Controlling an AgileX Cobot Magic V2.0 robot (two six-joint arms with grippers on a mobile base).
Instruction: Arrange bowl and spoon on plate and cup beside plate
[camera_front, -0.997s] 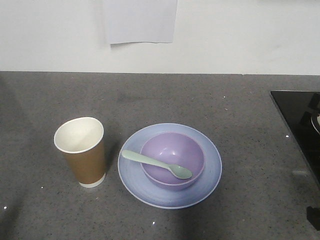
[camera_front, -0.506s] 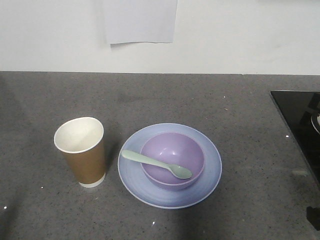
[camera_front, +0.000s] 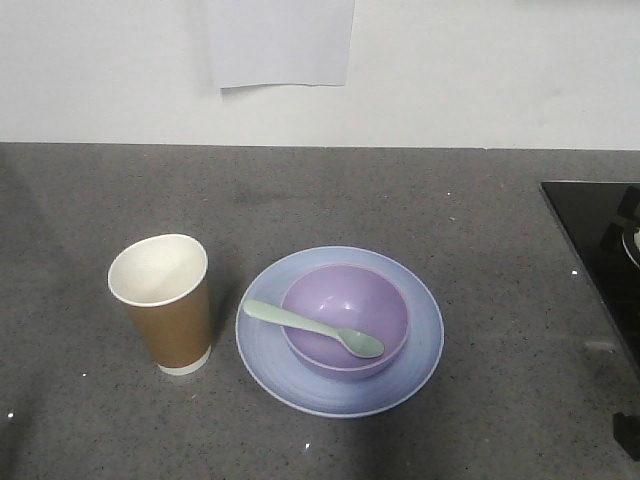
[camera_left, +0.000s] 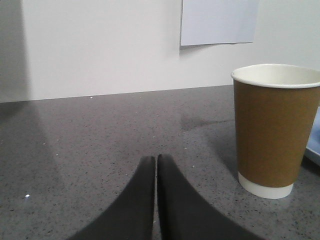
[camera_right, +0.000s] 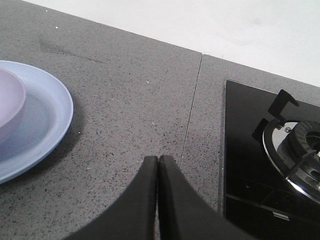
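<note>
Lavender, the bowl (camera_front: 345, 318) sits in the middle of the plate (camera_front: 340, 390), my landmark on the grey counter (camera_front: 400, 200). The spoon (camera_front: 313, 328) lies across the bowl, scoop inside, handle over the rim toward the cup (camera_front: 162, 300). The cup stands upright just beside the plate. My left jaws (camera_left: 156, 165), pressed together and empty, rest near the cup; my right jaws (camera_right: 158, 165), likewise together, lie between plate and hob (camera_right: 265, 165).
</note>
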